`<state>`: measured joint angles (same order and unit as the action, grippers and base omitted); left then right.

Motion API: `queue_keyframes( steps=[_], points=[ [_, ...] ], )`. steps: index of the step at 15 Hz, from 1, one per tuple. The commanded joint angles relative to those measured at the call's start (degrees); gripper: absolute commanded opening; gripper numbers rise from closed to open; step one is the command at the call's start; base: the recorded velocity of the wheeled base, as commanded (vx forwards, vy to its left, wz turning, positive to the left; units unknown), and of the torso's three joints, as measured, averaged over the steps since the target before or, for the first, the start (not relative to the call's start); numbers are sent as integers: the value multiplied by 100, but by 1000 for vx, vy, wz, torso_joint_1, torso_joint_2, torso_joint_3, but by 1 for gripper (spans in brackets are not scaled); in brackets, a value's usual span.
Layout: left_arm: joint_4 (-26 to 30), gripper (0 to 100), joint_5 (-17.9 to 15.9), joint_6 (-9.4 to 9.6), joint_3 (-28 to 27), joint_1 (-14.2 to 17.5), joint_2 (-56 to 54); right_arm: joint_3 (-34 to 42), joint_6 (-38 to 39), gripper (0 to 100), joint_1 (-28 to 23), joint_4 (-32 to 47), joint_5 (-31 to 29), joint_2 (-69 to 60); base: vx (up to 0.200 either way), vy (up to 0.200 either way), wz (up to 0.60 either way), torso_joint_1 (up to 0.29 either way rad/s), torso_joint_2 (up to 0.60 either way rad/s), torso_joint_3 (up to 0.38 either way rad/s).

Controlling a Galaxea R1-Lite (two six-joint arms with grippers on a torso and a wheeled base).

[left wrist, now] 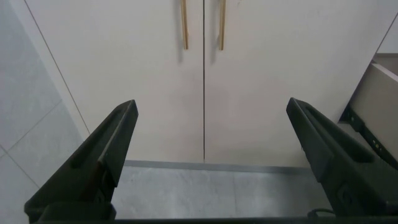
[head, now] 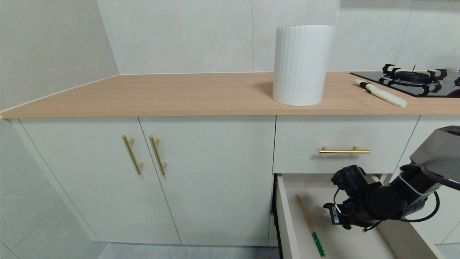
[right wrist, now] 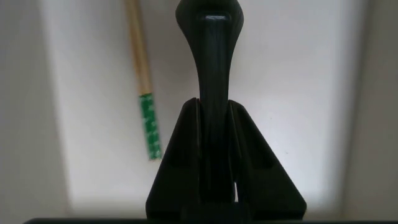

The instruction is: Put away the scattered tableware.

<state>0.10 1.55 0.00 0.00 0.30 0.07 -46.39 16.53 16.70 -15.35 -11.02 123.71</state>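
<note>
A pair of wooden chopsticks with green ends [head: 311, 226] lies in the open drawer [head: 284, 212] below the counter. My right gripper [head: 339, 216] hangs over that drawer, to the right of the chopsticks. In the right wrist view the gripper [right wrist: 212, 112] is shut on a slim black utensil [right wrist: 211, 56], whose rounded end points over the drawer floor beside the chopsticks [right wrist: 142, 74]. A white knife with a black band [head: 381, 94] lies on the counter at the right. My left gripper [left wrist: 211, 109] is open, empty, and faces the cabinet doors low near the floor.
A tall white ribbed cylinder [head: 302, 64] stands on the wooden counter [head: 161, 93]. A black gas hob [head: 413, 81] sits at the far right. Above the open drawer is a closed one with a brass handle [head: 344, 151]. Double doors with brass handles [head: 143, 154] are to the left.
</note>
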Motion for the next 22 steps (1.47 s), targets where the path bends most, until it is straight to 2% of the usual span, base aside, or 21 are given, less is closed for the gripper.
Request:
queue_keyframes(
  steps=[1,13,21,22],
  points=[
    [-1,100,3,0,0,5,1,-2,-1,0,-9,-65,3,496,0,0,0,0,0,0],
    [-1,100,3,0,0,5,1,15,-36,0,-88,-733,-146,1050,0,0,0,0,0,0],
    [-1,100,3,0,0,5,1,-20,-133,0,-106,-750,-155,1076,0,0,0,0,0,0],
    [-1,100,3,0,0,5,1,-28,-133,100,-106,-750,-155,1076,0,0,0,0,0,0]
  ],
)
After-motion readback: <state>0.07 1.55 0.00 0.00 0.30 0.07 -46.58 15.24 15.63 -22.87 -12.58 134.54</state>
